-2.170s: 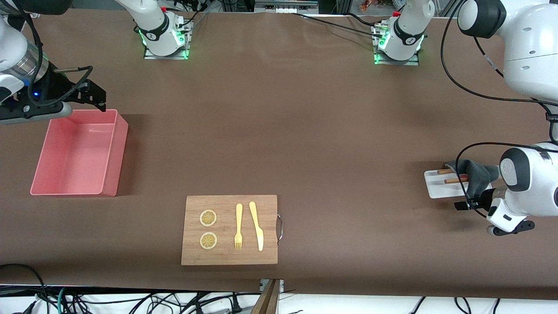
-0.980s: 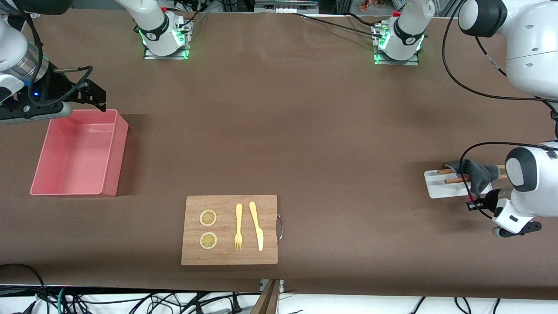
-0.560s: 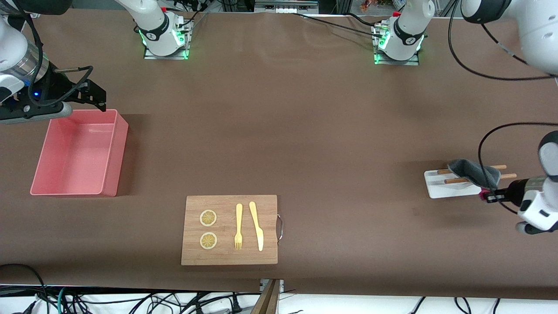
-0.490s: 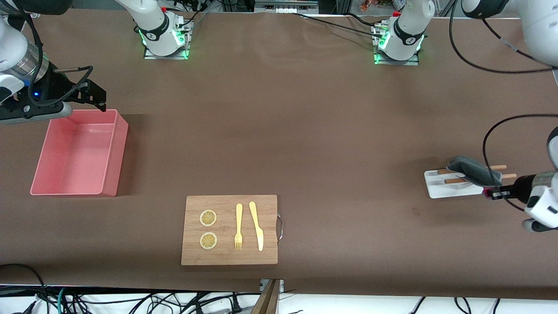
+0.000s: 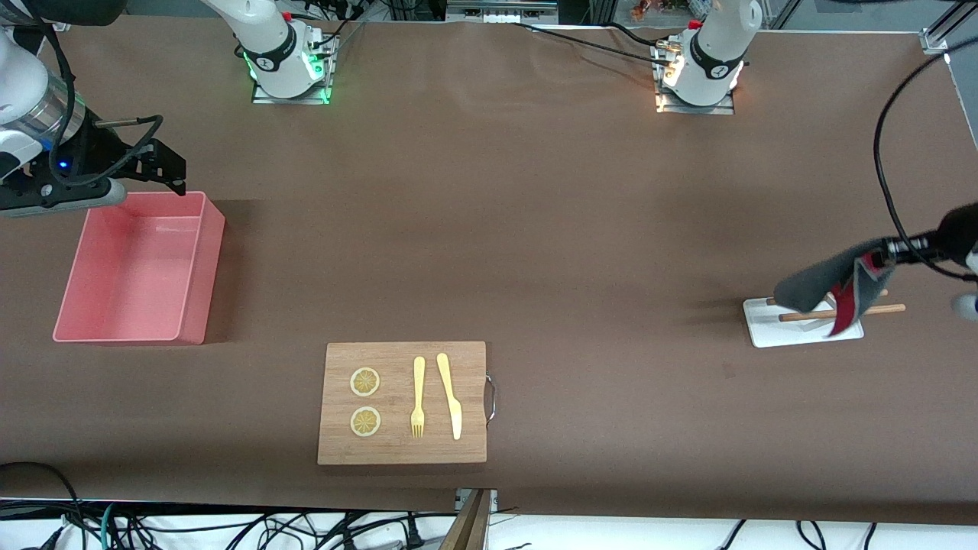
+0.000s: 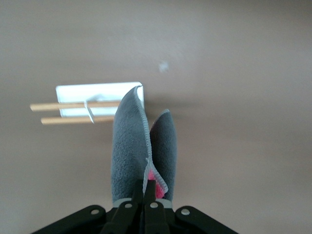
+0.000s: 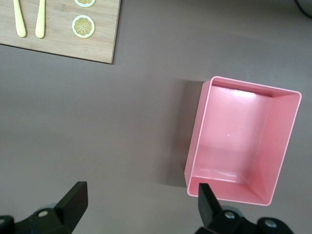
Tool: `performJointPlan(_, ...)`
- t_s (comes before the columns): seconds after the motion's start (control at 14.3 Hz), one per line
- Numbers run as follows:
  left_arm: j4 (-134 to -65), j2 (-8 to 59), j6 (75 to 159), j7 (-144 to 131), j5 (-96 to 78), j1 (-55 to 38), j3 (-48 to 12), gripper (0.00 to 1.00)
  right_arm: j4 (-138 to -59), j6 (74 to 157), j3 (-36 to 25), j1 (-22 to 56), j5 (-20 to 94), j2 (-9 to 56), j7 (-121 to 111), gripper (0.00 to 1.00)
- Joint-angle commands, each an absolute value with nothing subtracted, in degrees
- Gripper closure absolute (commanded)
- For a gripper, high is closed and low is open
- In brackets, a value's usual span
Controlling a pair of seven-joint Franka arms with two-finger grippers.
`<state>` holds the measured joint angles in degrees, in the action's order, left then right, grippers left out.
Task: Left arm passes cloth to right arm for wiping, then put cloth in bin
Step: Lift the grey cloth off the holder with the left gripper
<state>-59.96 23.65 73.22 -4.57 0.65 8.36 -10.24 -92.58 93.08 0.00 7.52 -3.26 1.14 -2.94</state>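
The left hand (image 6: 145, 195) is clamped tight on the cloth (image 5: 821, 279), holding it up in the air over the small white tray (image 5: 772, 330) at the left arm's end of the tabletop (image 5: 535, 229). The cloth hangs from the pinched fingers (image 6: 155, 187) in a loose fold — grey outside, with a bit of red or pink showing at the inner edge. Two wooden sticks (image 5: 840, 311) lie across the tray below it.

The right hand (image 7: 141, 204) waits with its fingers spread wide and nothing between them, over the tabletop just beside the bin (image 5: 137, 267) at the right arm's end. The bin sits on the tabletop with nothing in it, well apart from the cloth.

Nearer the front camera, between the two ends, a wooden cutting board (image 5: 403, 402) carries two lemon slices (image 5: 365, 382), a yellow fork (image 5: 418, 396) and a yellow knife (image 5: 450, 395) — side by side.
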Motion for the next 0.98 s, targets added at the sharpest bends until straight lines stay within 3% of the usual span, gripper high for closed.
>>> performJointPlan(0.0, -61.3, 21.5, 71.2, -8.3, -0.4, 8.6, -16.4, 1.0, -91.2, 92.1, 0.4, 7.2, -3.2, 1.6, -3.4, 0.0)
performJointPlan(0.42, -61.0, 23.9, 76.1, 1.7, -10.1, 7.8, -28.6, 1.0, -91.0, 92.1, 0.7, 7.6, -3.3, 1.5, -3.3, 0.0)
performJointPlan(0.91, -61.0, 25.8, 84.9, 33.9, -14.9, 3.8, -29.4, 1.0, -90.1, 92.5, 1.0, 9.2, -2.2, 1.9, -3.9, 0.0)
